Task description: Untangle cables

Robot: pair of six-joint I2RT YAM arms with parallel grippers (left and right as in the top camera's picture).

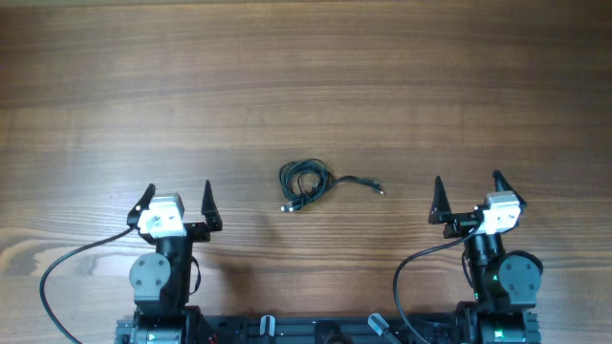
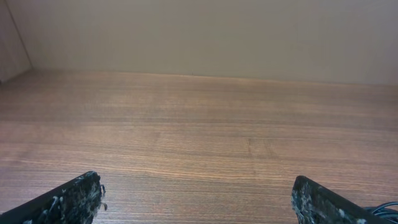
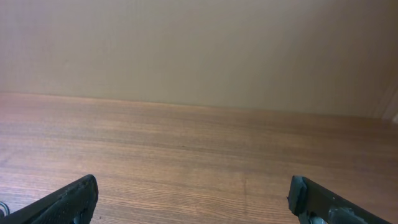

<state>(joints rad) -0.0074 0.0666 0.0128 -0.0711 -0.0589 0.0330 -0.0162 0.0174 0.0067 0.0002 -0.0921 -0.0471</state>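
Note:
The cables lie in a small dark coiled tangle on the wooden table, midway between the two arms, with one thin strand trailing right to a tiny plug. My left gripper stands open to the tangle's left, with nothing between its fingers. My right gripper stands open to the right, also holding nothing. In the left wrist view the open gripper frames bare wood, and a bit of dark cable shows at the lower right edge. The right wrist view has its gripper open over bare wood.
Thick black arm cables loop beside the left base, and another curves beside the right base. A plain beige wall rises behind the table's far edge.

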